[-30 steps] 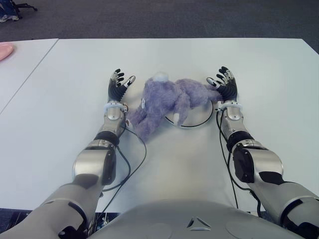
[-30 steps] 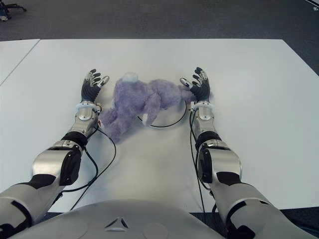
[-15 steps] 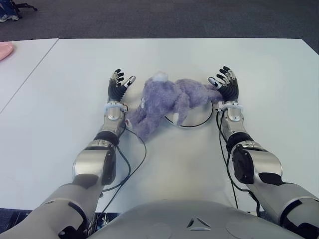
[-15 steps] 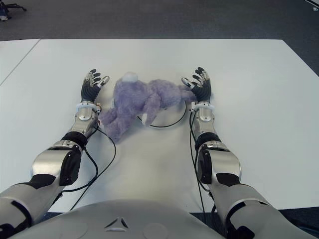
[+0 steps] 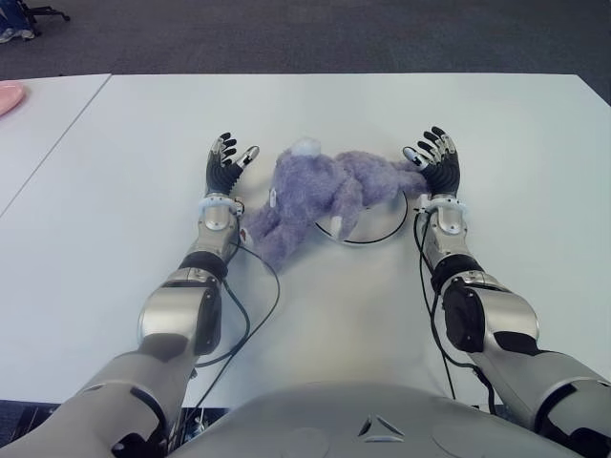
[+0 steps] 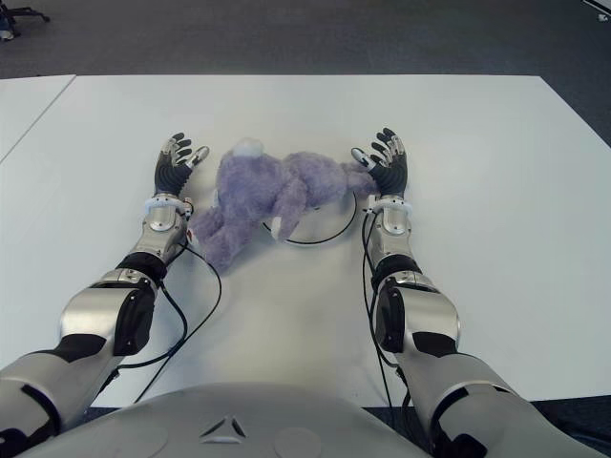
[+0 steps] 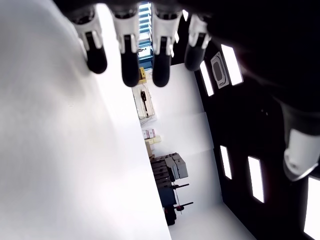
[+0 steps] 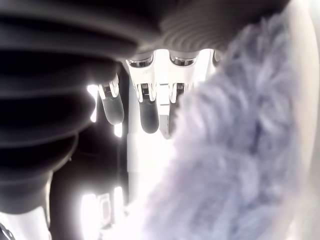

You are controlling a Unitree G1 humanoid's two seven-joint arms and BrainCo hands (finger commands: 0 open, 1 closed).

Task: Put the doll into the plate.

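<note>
Purple and fluffy, the one doll (image 5: 320, 196) lies on the white table (image 5: 315, 296). Part of it is over the one plate (image 5: 374, 233), which shows only as a thin dark ring. The rest of the doll hangs off the plate toward the robot's left and touches the table.

The right hand (image 5: 434, 164) is on the right side of the doll, with its fingers spread and holding nothing. Since a second ago it has barely moved. The doll has not moved. I think the job is only partly done, because the doll is not fully in the plate.

The left hand (image 5: 227, 165) is just left of the doll, also spread wide and holding nothing. That makes two hands.
</note>
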